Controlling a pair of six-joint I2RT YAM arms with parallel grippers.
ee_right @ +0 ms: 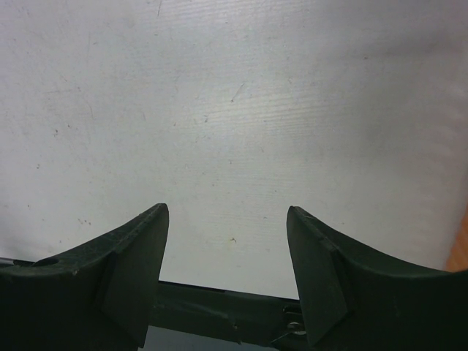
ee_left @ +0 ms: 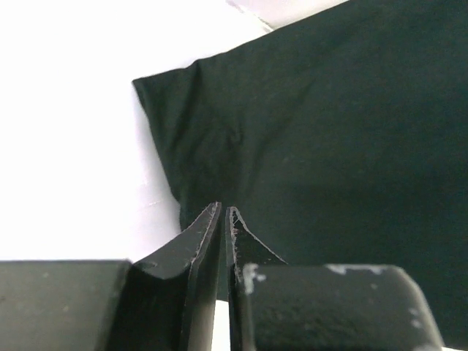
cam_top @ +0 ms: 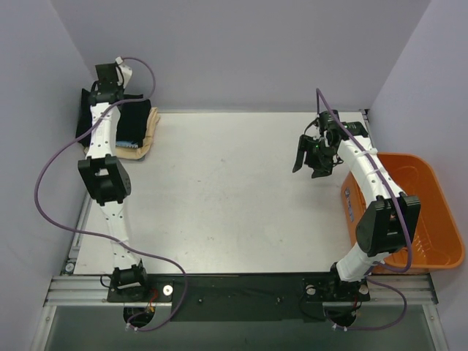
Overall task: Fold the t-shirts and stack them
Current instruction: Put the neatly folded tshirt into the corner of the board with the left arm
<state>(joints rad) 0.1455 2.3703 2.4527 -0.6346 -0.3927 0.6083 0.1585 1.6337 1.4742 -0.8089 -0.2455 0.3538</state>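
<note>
One smooth black t-shirt [ee_left: 329, 146], folded flat, cream t-shirt [cam_top: 148, 131] beneath

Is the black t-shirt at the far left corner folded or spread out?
Folded: the black t-shirt lies as a compact rectangle over the cream t-shirt.

White table [cam_top: 234, 197]: matte top, faint scuffs and specks. Orange plastic basket [cam_top: 431, 219] just beside table's right edge, toward near corner. Aluminium rail [cam_top: 73, 291] along table's near edge. Pale lavender walls [cam_top: 241, 51] behind table and on both sides.
</note>
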